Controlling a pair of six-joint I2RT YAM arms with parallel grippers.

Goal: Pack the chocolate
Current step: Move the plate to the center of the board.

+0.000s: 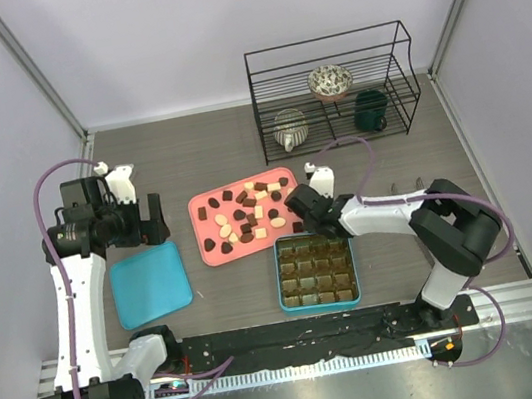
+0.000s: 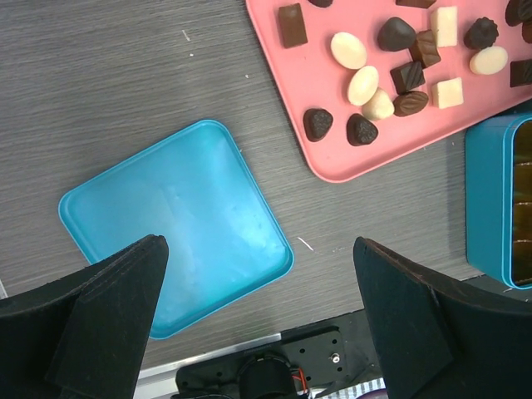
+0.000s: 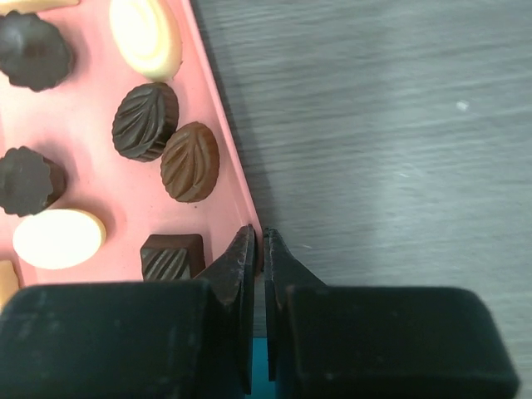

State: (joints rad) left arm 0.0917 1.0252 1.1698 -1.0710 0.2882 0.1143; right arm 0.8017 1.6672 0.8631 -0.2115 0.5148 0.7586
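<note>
Your right jaws closed to a thin slit at the pink tray (image 3: 100, 187) rim, dark ridged square chocolate (image 3: 172, 256) just left of their tips, leaf-shaped pieces (image 3: 190, 161) beyond, your left jaws spread wide above the teal lid (image 2: 191, 224), more chocolates (image 2: 363, 86) on the tray ahead and right
</note>
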